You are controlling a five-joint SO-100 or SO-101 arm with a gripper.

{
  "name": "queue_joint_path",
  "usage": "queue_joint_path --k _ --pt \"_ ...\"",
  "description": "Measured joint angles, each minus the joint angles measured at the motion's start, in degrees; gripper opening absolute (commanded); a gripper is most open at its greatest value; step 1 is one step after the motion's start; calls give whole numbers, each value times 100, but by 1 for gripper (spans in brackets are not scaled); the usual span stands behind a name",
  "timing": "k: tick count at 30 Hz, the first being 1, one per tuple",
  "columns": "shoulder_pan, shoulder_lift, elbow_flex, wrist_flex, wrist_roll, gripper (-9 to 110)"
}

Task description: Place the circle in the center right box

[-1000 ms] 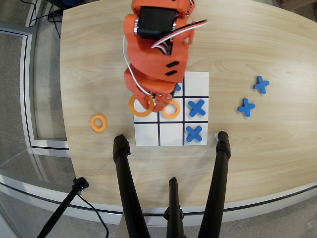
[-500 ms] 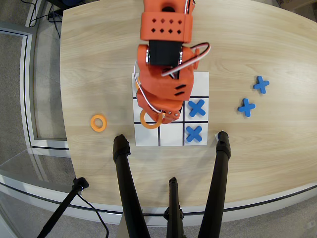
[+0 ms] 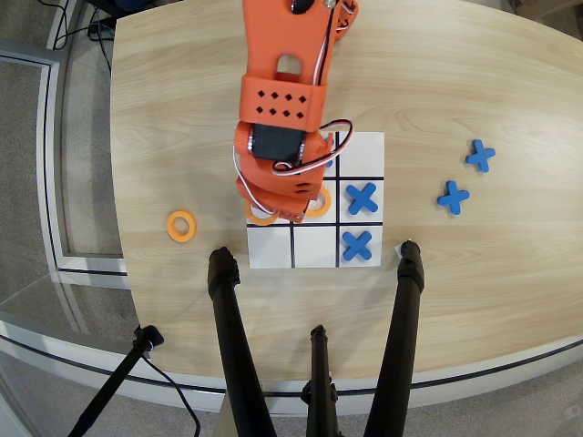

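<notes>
The white nine-cell board (image 3: pixel 270 248) lies on the wooden table. My orange gripper (image 3: pixel 284 211) hangs low over the left end cell of the middle row, opposite the blue cross (image 3: pixel 362 198), and hides almost all of that cell. An orange ring (image 3: pixel 260 218) peeks out from under the gripper at the cell's lower left. A second orange ring (image 3: pixel 321 206) lies in the central cell, partly covered by the gripper. A third ring (image 3: pixel 182 225) lies on the table left of the board. The arm hides the jaws, so I cannot tell whether they hold a ring.
Another blue cross (image 3: pixel 357 244) sits in the bottom row's right cell. Two loose blue crosses (image 3: pixel 480 155) (image 3: pixel 453 197) lie on the table right of the board. Black tripod legs (image 3: pixel 232 337) (image 3: pixel 401 328) cross the near edge.
</notes>
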Motion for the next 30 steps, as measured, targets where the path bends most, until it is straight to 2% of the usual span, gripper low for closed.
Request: queue_joint_path --k 14,30 --pt "114 -1002 79 -677 -18 0" --pt "-18 -1248 -141 -729 141 2"
